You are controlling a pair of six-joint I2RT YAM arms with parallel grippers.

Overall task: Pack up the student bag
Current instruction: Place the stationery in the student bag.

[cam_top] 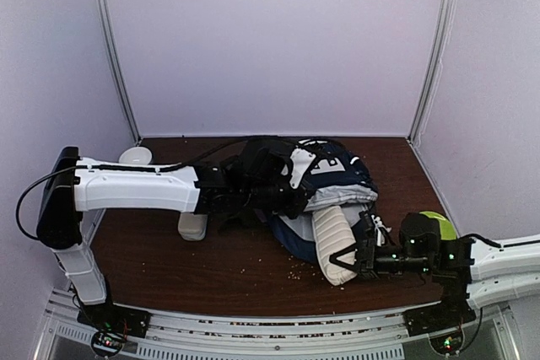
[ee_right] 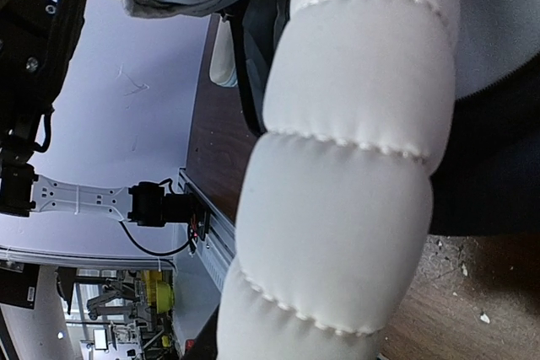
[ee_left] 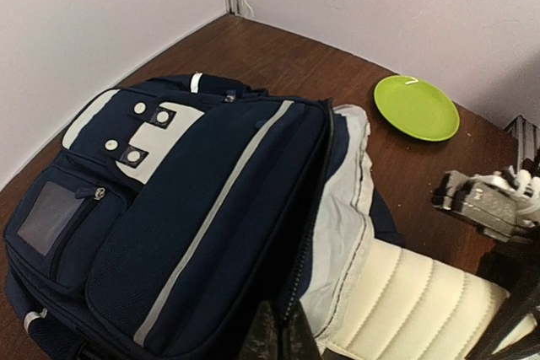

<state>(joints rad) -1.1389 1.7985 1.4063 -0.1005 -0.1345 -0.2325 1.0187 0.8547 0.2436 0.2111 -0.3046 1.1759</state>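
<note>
Left wrist shows left end effector (ee_left: 280, 339) pinching student bag (ee_left: 194, 200) rim; right end effector (cam_top: 353, 257) grip unclear.

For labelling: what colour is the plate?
Lime green plate; clearest in left wrist view.

The student bag (ee_left: 211, 208) is matt navy woven cloth with a fine mesh grain, trimmed with smooth pale grey tape. Its white patch (ee_left: 148, 145) looks like smooth leatherette set with round studs, and a small pocket window (ee_left: 46, 217) is shiny clear plastic. The lining (ee_left: 342, 208) is soft light grey cloth, creased. The cream back padding (ee_right: 354, 166) is quilted and smooth with a faint sheen. The surface (cam_top: 211, 267) is dark wood-grain with a low gloss, dusted with crumbs. A lime plate (ee_left: 416, 107) looks like glossy plastic
</note>
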